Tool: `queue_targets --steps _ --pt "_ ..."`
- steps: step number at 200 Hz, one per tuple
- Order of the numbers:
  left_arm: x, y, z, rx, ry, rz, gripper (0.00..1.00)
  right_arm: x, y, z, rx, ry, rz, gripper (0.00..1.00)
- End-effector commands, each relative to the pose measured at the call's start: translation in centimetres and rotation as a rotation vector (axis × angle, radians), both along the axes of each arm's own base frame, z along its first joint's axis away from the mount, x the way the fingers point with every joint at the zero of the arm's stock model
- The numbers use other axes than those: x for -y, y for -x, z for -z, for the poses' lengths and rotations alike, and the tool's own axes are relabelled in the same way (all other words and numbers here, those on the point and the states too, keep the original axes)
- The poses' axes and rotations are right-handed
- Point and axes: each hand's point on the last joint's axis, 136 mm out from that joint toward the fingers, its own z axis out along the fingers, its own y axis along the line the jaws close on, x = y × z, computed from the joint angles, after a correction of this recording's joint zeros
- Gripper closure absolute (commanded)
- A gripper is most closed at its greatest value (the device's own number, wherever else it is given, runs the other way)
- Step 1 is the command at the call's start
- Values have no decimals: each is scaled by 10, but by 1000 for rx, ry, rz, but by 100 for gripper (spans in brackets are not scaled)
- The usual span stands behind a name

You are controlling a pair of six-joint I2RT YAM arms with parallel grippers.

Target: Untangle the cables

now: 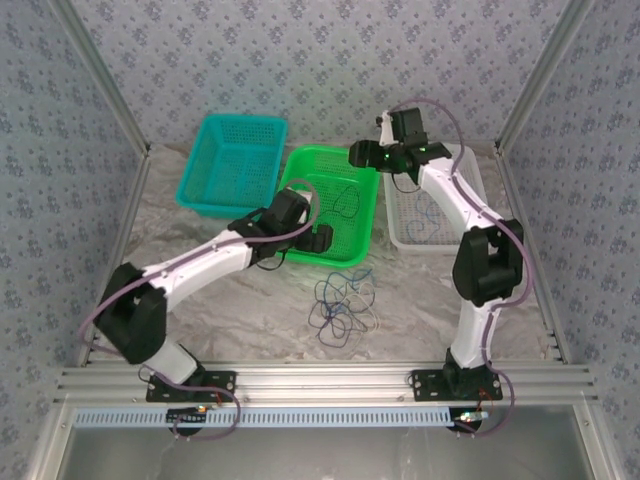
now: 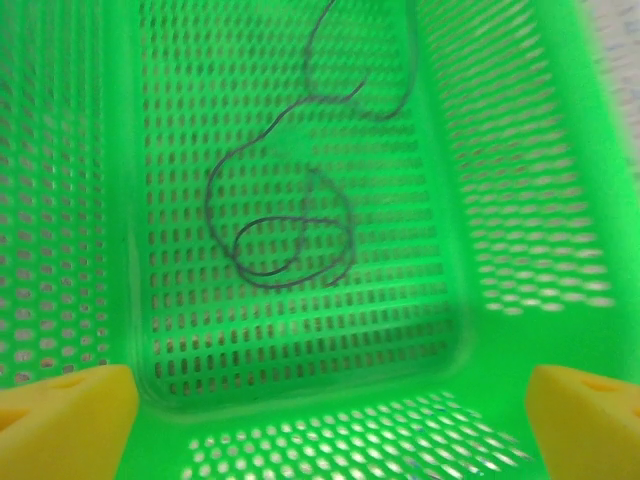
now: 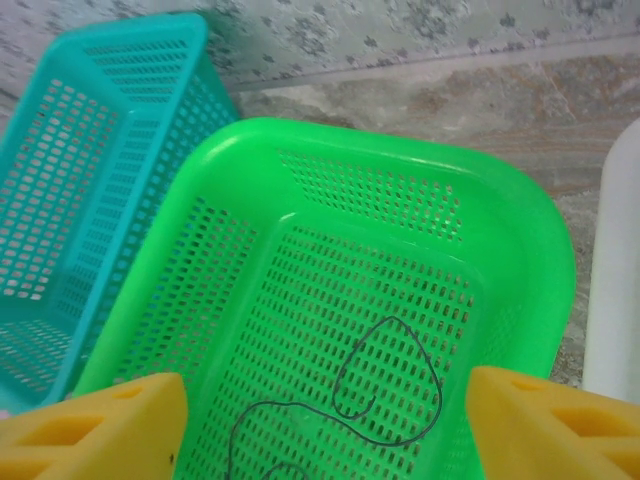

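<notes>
Yellow wedge-shaped fingertips (image 2: 65,420) of the left gripper (image 2: 330,430) sit at the bottom corners of the left wrist view. They are spread wide with nothing pinched between them. Straight ahead of those jaws, on the floor of the bright green perforated plastic basket (image 2: 500,200), a thin dark cable (image 2: 280,225) lies in a few loose loops, well clear of both pads. It looks like a strand already sorted out, one wire alone in its own bin, which would explain why the jaws are open with nothing to carry.

The right gripper (image 3: 325,435) is likewise spread, its yellow pads (image 3: 555,430) apart and empty. Just ahead of the gap between its jaws runs a far loop of the same dark cable. Outside the jaws on one side stands a teal perforated plastic basket (image 3: 90,180). On the other side, the rim of a white mesh plastic basket (image 3: 615,270) shows.

From the overhead camera, the left gripper hangs over the green basket's near rim and the right gripper over its far right corner, both pointing inward. Behind the left jaws, on the marbled grey table top (image 1: 250,320), sits the tangle of thin blue, dark and whitish cables (image 1: 342,300), touched by neither gripper. A thin blue cable (image 1: 430,215) lies in the white basket. I judge the job partly done: the knot on the table is not yet worked apart.
</notes>
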Motion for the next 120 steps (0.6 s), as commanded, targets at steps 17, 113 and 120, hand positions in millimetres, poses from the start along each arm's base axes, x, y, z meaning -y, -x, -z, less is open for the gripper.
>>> queue_targets --steps 17,113,120 --pt "-3 15 -57 134 99 12 1 -6 59 -68 89 -32 -117 23" --pt "-46 75 -1 57 220 -2 0 34 242 52 -174 -40 -73 46" --pt "-44 77 0 56 242 -2 1 32 252 63 -186 -33 -72 46"
